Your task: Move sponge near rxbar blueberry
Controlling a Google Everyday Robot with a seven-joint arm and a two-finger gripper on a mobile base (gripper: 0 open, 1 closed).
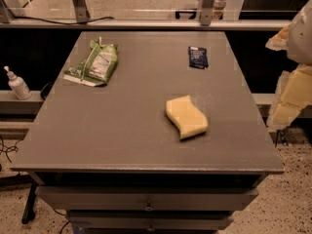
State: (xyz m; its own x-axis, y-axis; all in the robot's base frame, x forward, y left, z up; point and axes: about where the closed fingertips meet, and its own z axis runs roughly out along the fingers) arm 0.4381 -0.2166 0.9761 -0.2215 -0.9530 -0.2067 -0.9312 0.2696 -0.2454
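The pale yellow sponge [186,116] with wavy sides lies flat on the grey table [122,130], right of centre and toward the front. The dark navy rxbar blueberry [198,57] lies flat near the table's far right, well apart from the sponge. My gripper [271,84] hangs off the table's right edge, above and to the right of the sponge. Its two pale yellow fingers [292,96] stand apart with nothing between them.
A green and white bag [95,64] lies at the table's far left. A white pump bottle [17,84] stands on a ledge left of the table. Drawers [146,204] sit under the front edge. A rail and metal legs run behind the table.
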